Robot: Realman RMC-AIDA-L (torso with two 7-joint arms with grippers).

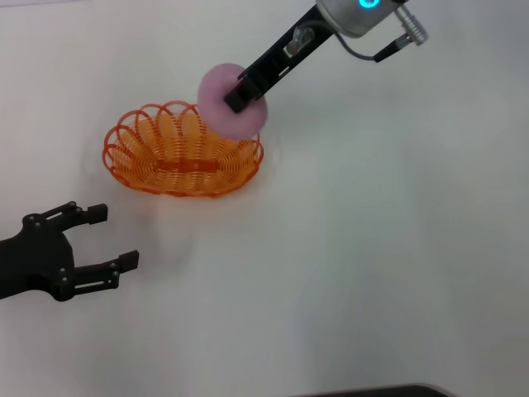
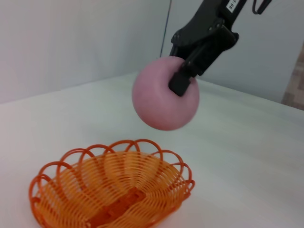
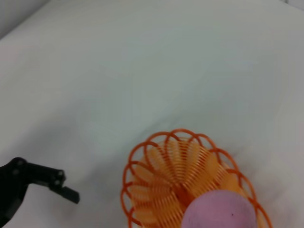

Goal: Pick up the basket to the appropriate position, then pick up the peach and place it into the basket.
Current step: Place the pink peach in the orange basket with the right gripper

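The orange wire basket (image 1: 182, 153) rests on the white table, left of centre in the head view. My right gripper (image 1: 240, 93) is shut on the pink peach (image 1: 227, 112), holding it in the air over the basket's right end. The left wrist view shows the peach (image 2: 161, 102) hanging above the basket (image 2: 111, 190), with a black finger of the right gripper (image 2: 183, 80) pressed against it. The right wrist view looks down on the peach (image 3: 218, 211) over the basket (image 3: 175, 175). My left gripper (image 1: 103, 240) stands open and holds nothing, in front of the basket's left side.
The white table (image 1: 372, 265) stretches around the basket with nothing else on it. The right arm (image 1: 331, 25) reaches in from the top right. A dark edge (image 1: 372, 392) shows at the bottom of the head view.
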